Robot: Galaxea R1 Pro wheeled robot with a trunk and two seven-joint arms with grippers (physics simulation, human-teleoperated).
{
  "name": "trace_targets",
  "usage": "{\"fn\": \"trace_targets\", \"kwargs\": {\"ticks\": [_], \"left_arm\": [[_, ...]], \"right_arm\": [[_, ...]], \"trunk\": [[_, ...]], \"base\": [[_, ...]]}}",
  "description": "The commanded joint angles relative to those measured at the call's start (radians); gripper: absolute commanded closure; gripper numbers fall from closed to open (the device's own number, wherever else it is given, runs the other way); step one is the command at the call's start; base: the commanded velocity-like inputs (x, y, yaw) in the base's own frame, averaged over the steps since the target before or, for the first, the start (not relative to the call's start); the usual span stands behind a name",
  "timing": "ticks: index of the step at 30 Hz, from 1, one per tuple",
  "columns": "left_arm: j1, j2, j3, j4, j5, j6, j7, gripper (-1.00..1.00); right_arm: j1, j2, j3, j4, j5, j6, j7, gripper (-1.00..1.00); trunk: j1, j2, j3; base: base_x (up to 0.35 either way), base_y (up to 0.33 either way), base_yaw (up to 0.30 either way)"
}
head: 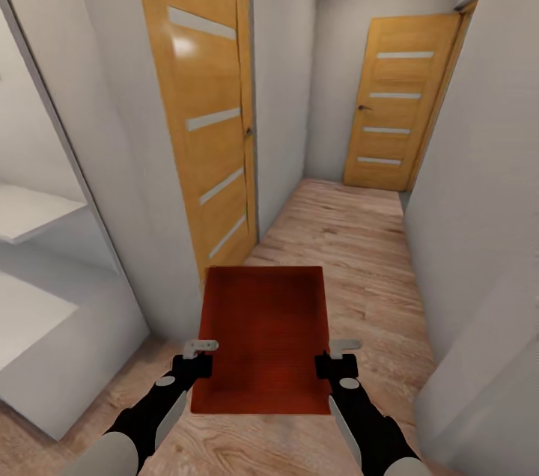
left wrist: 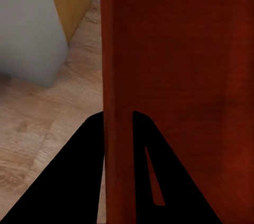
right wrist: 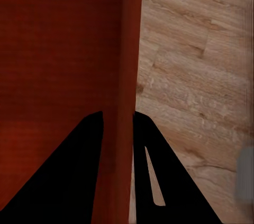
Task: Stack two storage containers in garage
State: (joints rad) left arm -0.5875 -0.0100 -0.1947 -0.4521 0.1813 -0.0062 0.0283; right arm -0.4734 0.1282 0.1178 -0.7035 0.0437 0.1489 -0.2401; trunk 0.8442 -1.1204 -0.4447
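Observation:
I carry one orange-red storage container (head: 263, 334) in front of me, held level above a light wood-plank floor in a narrow hallway. My left gripper (head: 201, 358) is shut on its left wall (left wrist: 115, 76), one finger on each side. On the opposite wall (right wrist: 127, 76) my right gripper (head: 337, 358) is shut the same way. The inside bottom (right wrist: 58, 60) faces up with nothing in it. The second container is out of view.
A wooden panel door (head: 206, 109) stands close on the left, and another wooden door (head: 397, 105) stands open at the hallway's far end. White walls (head: 479, 184) hem in both sides. A white shelf unit (head: 37, 251) sits at the left. The plank floor (head: 352, 244) runs ahead.

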Motion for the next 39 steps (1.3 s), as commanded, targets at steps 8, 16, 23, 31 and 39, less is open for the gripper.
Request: {"fn": "trace_targets", "kwargs": {"ticks": [8,16,23,31,39], "left_arm": [[0.000,-0.001,-0.035,0.004,0.015,-0.001,-0.008,1.00],[0.000,-0.001,-0.035,0.004,0.015,-0.001,-0.008,1.00],[0.000,-0.001,-0.035,0.004,0.015,-0.001,-0.008,1.00],[0.000,-0.002,-0.035,0.004,0.015,-0.001,-0.007,1.00],[0.000,-0.002,-0.035,0.004,0.015,-0.001,-0.008,1.00]], "right_arm": [[-0.001,0.025,0.036,-0.025,0.013,0.001,0.001,1.00],[-0.001,0.025,0.036,-0.025,0.013,0.001,-0.001,1.00],[-0.001,0.025,0.036,-0.025,0.013,0.001,-0.001,1.00],[-0.001,0.025,0.036,-0.025,0.013,0.000,-0.002,1.00],[-0.001,0.025,0.036,-0.025,0.014,0.000,-0.002,1.00]], "trunk": [[0.001,-0.001,-0.001],[0.001,-0.001,0.000],[0.001,-0.001,0.003],[0.001,-0.001,0.010],[0.001,-0.001,0.021]], "base": [[0.333,0.000,-0.202],[0.333,0.000,-0.044],[0.334,0.000,-0.182],[0.334,0.000,-0.033],[0.334,0.000,-0.003]]}}
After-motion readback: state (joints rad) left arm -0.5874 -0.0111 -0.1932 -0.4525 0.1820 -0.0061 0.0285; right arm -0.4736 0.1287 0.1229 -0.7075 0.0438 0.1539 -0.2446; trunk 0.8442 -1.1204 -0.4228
